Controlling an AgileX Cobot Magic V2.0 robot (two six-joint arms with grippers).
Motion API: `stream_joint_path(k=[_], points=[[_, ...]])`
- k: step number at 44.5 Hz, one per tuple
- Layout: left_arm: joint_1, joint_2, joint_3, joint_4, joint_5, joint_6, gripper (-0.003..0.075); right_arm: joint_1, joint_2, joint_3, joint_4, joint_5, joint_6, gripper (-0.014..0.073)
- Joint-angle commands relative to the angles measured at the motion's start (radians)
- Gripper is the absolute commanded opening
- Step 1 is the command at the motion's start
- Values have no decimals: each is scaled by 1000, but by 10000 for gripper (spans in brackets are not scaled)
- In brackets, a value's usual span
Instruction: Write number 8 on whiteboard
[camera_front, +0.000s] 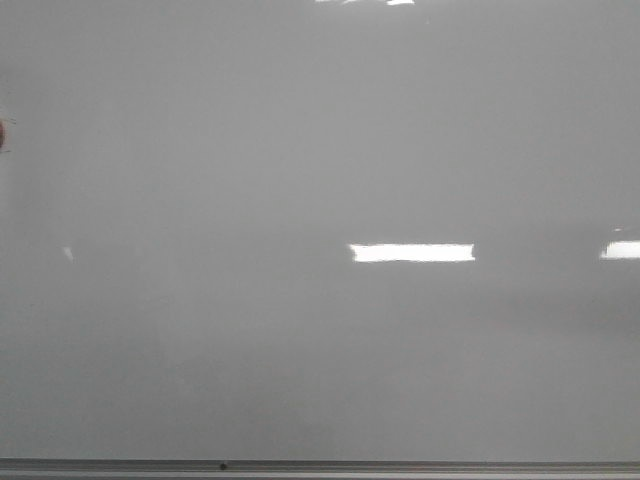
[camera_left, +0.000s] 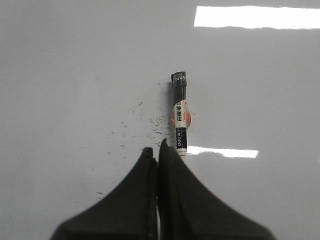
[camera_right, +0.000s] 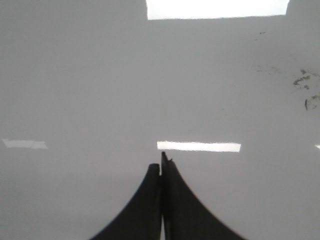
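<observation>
Lying on the whiteboard (camera_left: 75, 75) just past my left gripper (camera_left: 159, 150), whose fingers are pressed together on nothing, is a marker (camera_left: 179, 114). My right gripper (camera_right: 161, 167) is likewise clenched empty over bare board.

Sharp, bright light (glare strips) on whiteboard (camera_front: 300, 150).

reddish blob (camera_front: 3, 134) cut off, unidentifiable
</observation>
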Motion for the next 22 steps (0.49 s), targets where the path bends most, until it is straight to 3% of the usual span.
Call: stream_joint_path(k=[1, 14, 22], points=[[-5, -21, 2, -7, -83, -5, -19, -3, -19, -2, 0, -100, -2, -116], [-5, -21, -2, -7, -137, -5, -19, -1, -19, -36, 0, -151, -1, -116], [-14, -13, -109, -7, -160, -5, -19, -1, -11, -184, 0, -25, -1, -116]])
